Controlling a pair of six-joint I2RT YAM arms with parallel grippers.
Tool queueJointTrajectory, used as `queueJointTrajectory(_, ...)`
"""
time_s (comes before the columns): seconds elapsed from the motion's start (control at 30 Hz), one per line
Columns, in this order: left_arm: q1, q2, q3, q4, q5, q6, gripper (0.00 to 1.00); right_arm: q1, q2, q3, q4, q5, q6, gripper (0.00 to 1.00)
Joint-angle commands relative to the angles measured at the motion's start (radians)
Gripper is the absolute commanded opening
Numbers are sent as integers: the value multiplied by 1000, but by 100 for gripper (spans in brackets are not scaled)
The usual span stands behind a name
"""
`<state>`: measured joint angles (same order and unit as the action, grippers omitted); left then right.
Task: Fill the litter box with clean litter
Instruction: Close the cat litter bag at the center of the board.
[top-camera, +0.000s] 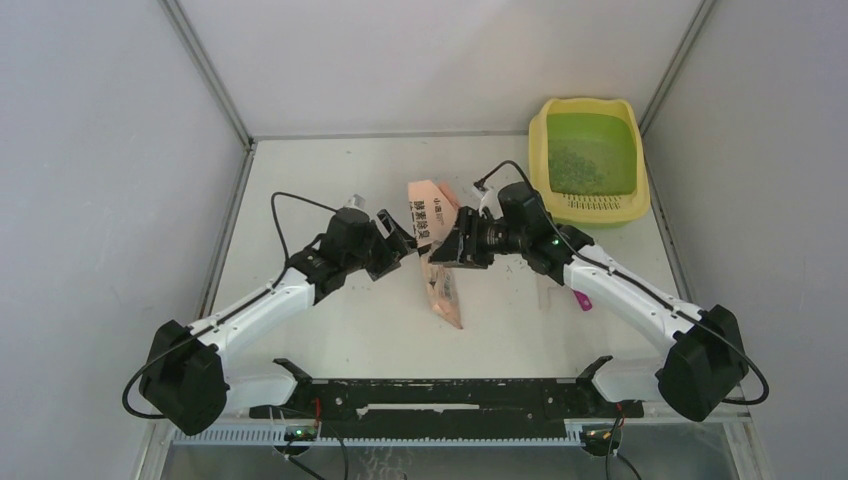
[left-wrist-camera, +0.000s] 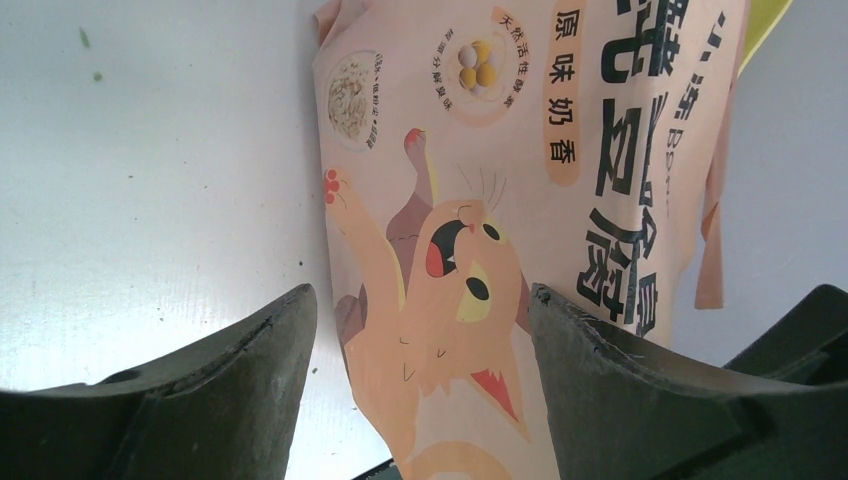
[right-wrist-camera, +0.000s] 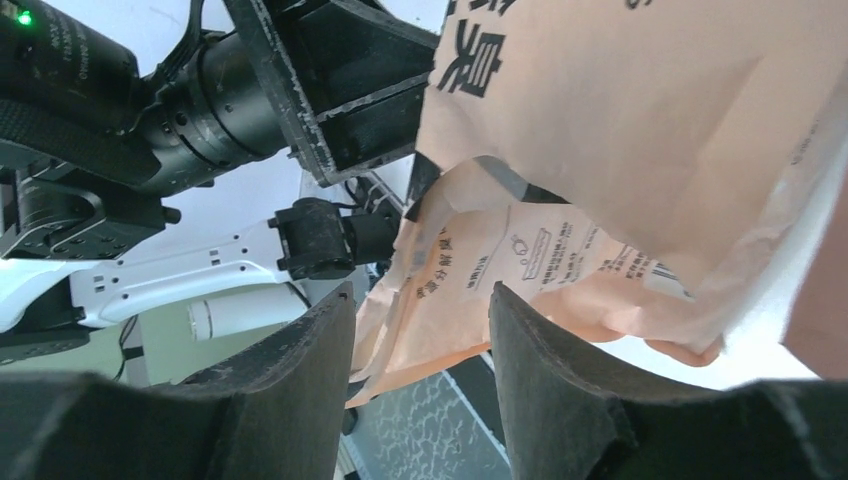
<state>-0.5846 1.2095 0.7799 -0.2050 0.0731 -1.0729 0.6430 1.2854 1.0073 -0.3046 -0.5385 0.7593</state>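
The litter box (top-camera: 544, 135), pale yellow with a green basin, stands at the table's far right corner. Dark litter (top-camera: 572, 160) lies scattered over its floor. A peach-pink printed bag (top-camera: 437, 255) (left-wrist-camera: 500, 150) (right-wrist-camera: 620, 130) sits crumpled mid-table between both arms. My left gripper (top-camera: 404, 241) (left-wrist-camera: 420, 292) is open at the bag's left side; the bag's cat print shows between its fingers, with bare table beside the left finger. My right gripper (top-camera: 442, 250) (right-wrist-camera: 420, 290) is open at the bag's right side, its fingertips just below a folded edge of the bag.
A bit of a magenta scoop (top-camera: 580, 298) pokes out from under my right forearm. A few stray granules (left-wrist-camera: 85, 40) dot the white table. Grey walls close in the left, back and right. A black rail (top-camera: 440, 395) runs along the near edge.
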Motion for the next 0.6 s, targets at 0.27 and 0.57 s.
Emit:
queueJointTrajectory(0.27,-9,-24,17,28,-10,4,81,113,-65,21,-64,57,-1,49)
queueJointTrajectory(0.57,-14,-13,18,32,-10,0,81,247,-57,149,-276,326,-97,53)
